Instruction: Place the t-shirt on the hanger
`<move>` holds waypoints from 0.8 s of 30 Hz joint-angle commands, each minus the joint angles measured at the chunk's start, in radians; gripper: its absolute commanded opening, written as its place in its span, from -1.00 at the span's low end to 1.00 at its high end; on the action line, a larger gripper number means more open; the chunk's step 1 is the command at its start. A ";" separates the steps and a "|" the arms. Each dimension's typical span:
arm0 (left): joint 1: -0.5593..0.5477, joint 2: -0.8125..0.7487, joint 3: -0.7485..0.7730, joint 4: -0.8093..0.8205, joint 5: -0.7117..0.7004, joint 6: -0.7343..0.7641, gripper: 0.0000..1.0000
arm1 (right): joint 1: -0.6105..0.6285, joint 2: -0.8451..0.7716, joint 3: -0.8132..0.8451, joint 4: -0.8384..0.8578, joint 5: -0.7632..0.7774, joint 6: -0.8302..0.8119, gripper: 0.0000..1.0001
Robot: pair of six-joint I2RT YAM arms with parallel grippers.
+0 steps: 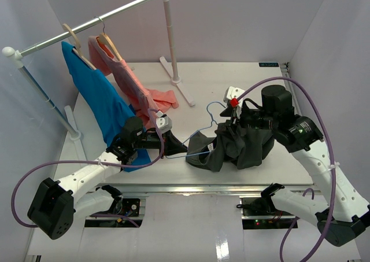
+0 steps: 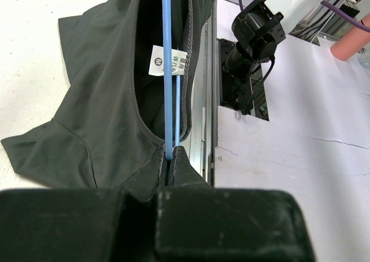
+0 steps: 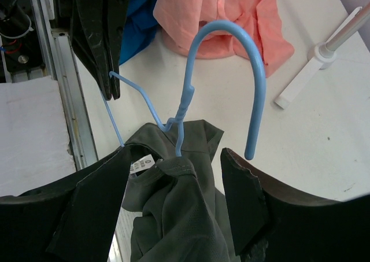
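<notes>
The dark grey t-shirt lies bunched at the table's front middle, with the light-blue wire hanger threaded into its neck opening. My left gripper is shut on the hanger's shoulder end. In the left wrist view the fingertips pinch the blue wire, which runs into the collar of the t-shirt by its white label. My right gripper sits over the shirt. In the right wrist view it is open wide, the collar cloth hangs between its fingers, and the hanger's hook rises above.
A clothes rack at back left holds a bright blue garment and a salmon-pink one on wooden hangers. Its post and foot stand behind the shirt. The table's metal front rail runs close by.
</notes>
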 commanded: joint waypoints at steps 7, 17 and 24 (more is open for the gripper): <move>-0.003 -0.041 0.046 0.050 0.053 0.004 -1.00 | 0.006 0.057 0.005 -0.023 -0.032 -0.024 0.35; -0.003 -0.043 0.127 0.060 0.048 -0.040 -1.00 | 0.017 0.059 0.047 -0.074 -0.053 -0.034 -0.47; -0.003 -0.012 0.256 0.068 -0.114 -0.191 -0.53 | 0.017 0.010 0.065 0.000 0.002 0.060 -0.85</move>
